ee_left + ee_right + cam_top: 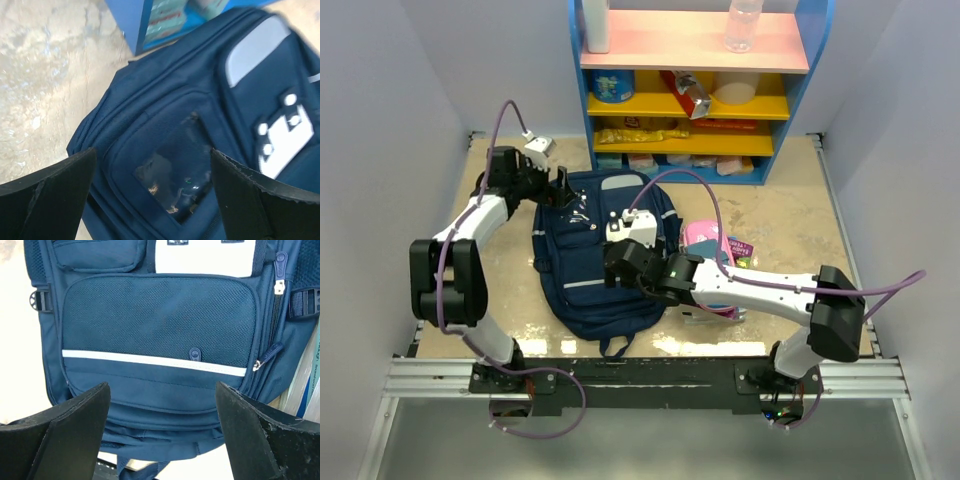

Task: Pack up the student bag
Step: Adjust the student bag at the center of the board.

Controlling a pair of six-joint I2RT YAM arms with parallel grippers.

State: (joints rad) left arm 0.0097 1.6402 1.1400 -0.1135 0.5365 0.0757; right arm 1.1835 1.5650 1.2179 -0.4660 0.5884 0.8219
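The student bag (582, 275), a navy backpack with light stripes, lies flat in the middle of the table. My left gripper (560, 188) hovers open over its top left corner. In the left wrist view the bag (200, 90) and its clear window pocket (175, 175) fill the space between the spread fingers (55, 200), which hold nothing. My right gripper (620, 262) hangs open above the bag's middle. The right wrist view looks down on the mesh front pocket (160, 315) and a white stripe (150, 361), with the right gripper (162, 435) empty above the bag's lower edge.
A pink pencil case (705, 240) lies on books (742, 250) just right of the bag, partly under the right arm. A blue, pink and yellow shelf (690, 60) with packets and a bottle stands at the back. Zipper pulls (265, 357) hang on the bag's right side.
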